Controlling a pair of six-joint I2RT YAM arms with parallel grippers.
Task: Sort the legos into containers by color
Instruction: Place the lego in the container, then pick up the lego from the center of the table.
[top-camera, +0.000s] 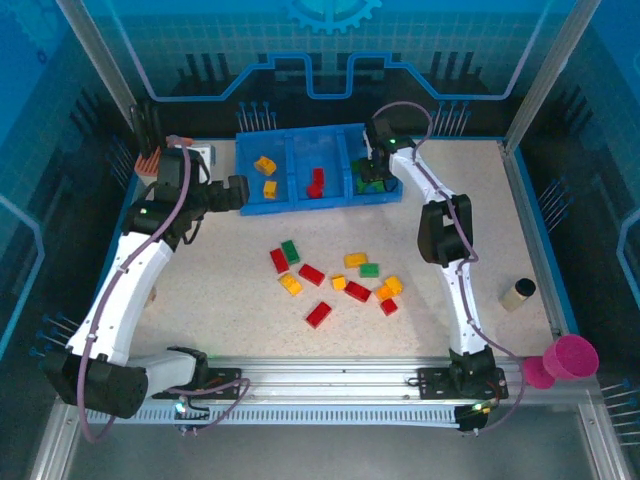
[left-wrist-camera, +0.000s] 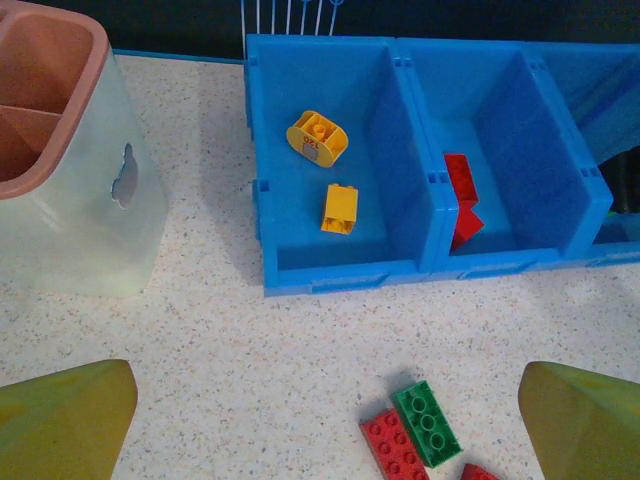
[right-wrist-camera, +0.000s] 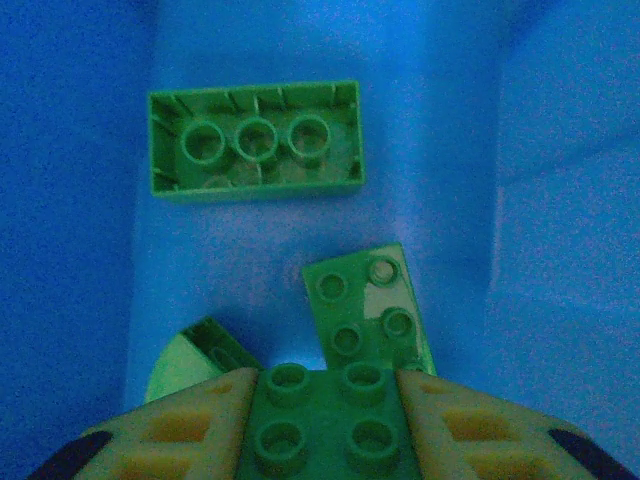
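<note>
My right gripper (right-wrist-camera: 325, 425) is shut on a square green lego (right-wrist-camera: 325, 415), low inside the right compartment (top-camera: 375, 190) of the blue tray. Below it on the compartment floor lie an upside-down green brick (right-wrist-camera: 255, 140), a second one (right-wrist-camera: 365, 305) and a third partly hidden one (right-wrist-camera: 195, 355). Two yellow legos (left-wrist-camera: 318, 137) (left-wrist-camera: 340, 208) lie in the left compartment (left-wrist-camera: 300, 255), and red ones (left-wrist-camera: 461, 195) in the middle compartment. My left gripper (left-wrist-camera: 325, 400) hangs open high up at the left end of the tray, well away from the green and red bricks on the table. Several loose legos (top-camera: 340, 282) lie mid-table.
A salmon-orange divided holder (left-wrist-camera: 60, 170) stands left of the tray. A tan cylinder with a dark top (top-camera: 518, 293) stands near the right edge, and a magenta cup (top-camera: 570, 357) sits at the front right corner. Blue rails border the table.
</note>
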